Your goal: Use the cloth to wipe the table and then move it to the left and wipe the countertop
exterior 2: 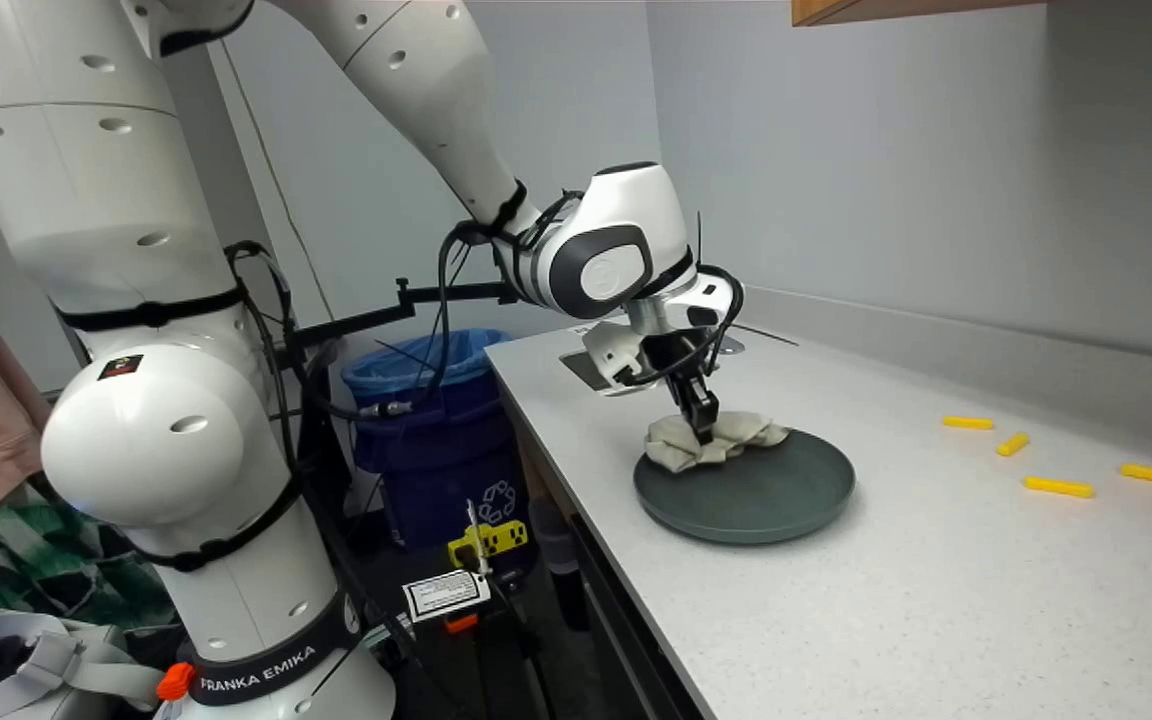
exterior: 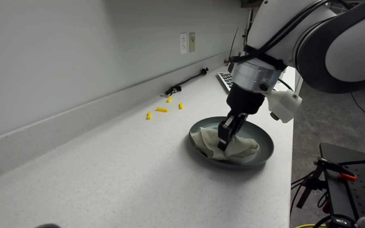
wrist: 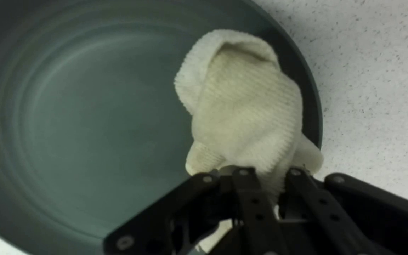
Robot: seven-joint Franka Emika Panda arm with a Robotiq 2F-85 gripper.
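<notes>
Cloth [wrist: 246,106] sits bunched in plate [wrist: 101,124] on desk [exterior: 122,177], near one edge; tool [wrist: 270,177] pinches it mid-bundle, folds jutting both ways; plate's bare centre lies beside it, likely wiping path.

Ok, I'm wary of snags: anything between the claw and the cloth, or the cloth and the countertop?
Nothing visible separates the claw from the cloth it grips. The green plate, its rim raised, lies between the cloth and the countertop.

The gripper [exterior 2: 702,430] is contacting the cloth [exterior 2: 739,430] on the plate [exterior 2: 751,500]; four yellow sticks [exterior 2: 1058,487] are lying well apart from the plate.
</notes>
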